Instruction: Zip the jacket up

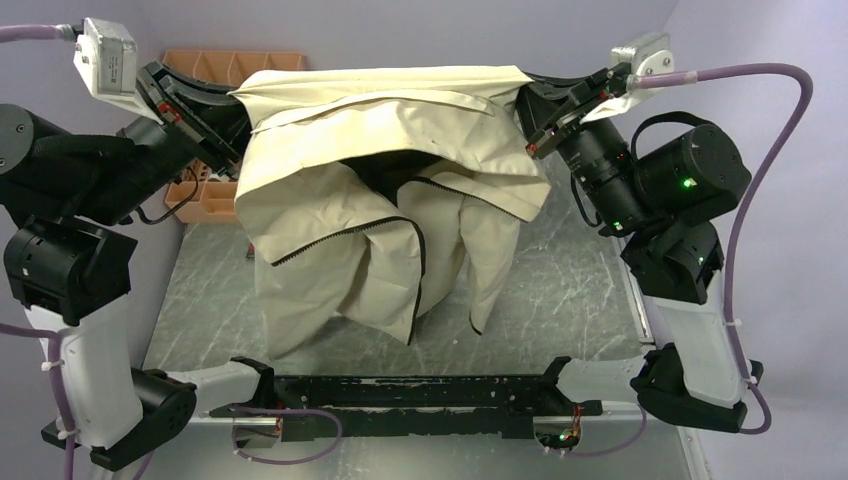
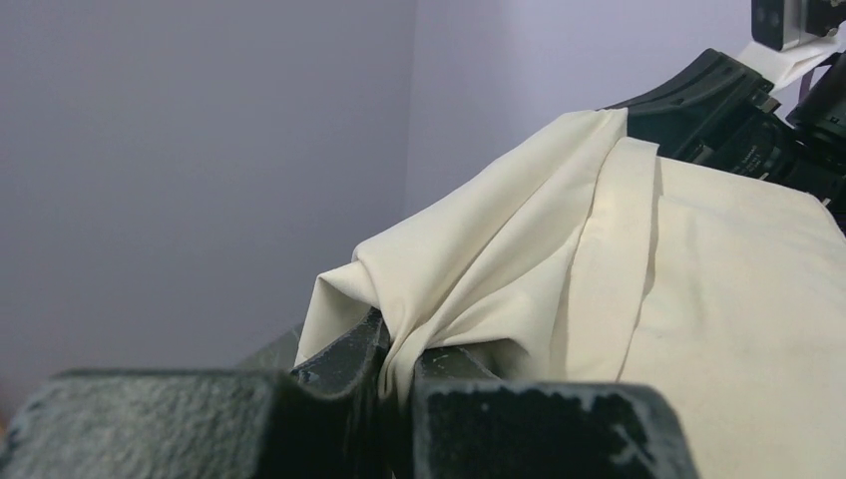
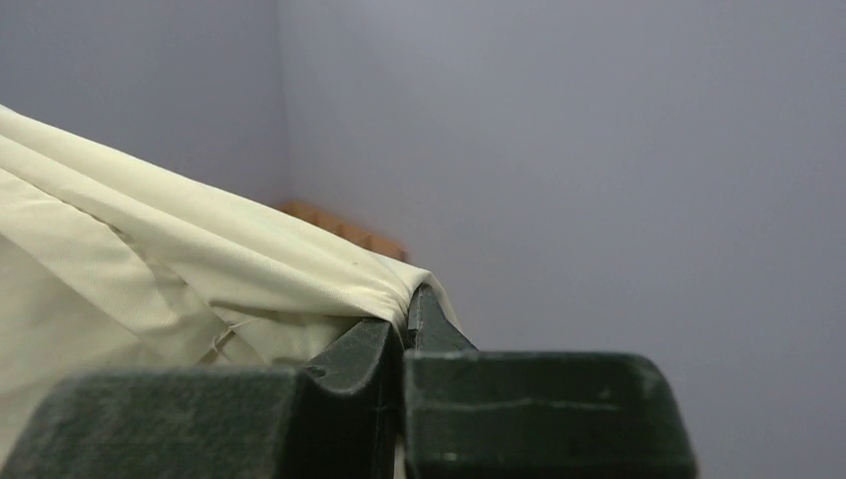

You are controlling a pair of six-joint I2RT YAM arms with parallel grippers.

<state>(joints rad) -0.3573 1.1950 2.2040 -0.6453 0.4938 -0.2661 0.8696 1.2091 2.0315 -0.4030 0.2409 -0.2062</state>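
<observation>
The cream jacket (image 1: 380, 180) hangs in the air between both raised arms, stretched along its top edge, its front panels and sleeves drooping toward the table. The dark zipper (image 1: 345, 232) runs along the separated front edges, with dark lining showing in the gap. My left gripper (image 1: 238, 100) is shut on a bunched fold of the jacket (image 2: 559, 259) at its left top corner; cloth passes between the fingers (image 2: 344, 349). My right gripper (image 1: 525, 88) is shut on the jacket's (image 3: 150, 269) right top corner, fabric pinched at the fingertips (image 3: 374, 344).
An orange-brown compartment tray (image 1: 232, 65) stands at the back left, partly behind the left arm. A dark marbled mat (image 1: 560, 290) covers the table under the jacket. A black bar (image 1: 410, 395) lies across the near edge between the arm bases. Purple walls surround the space.
</observation>
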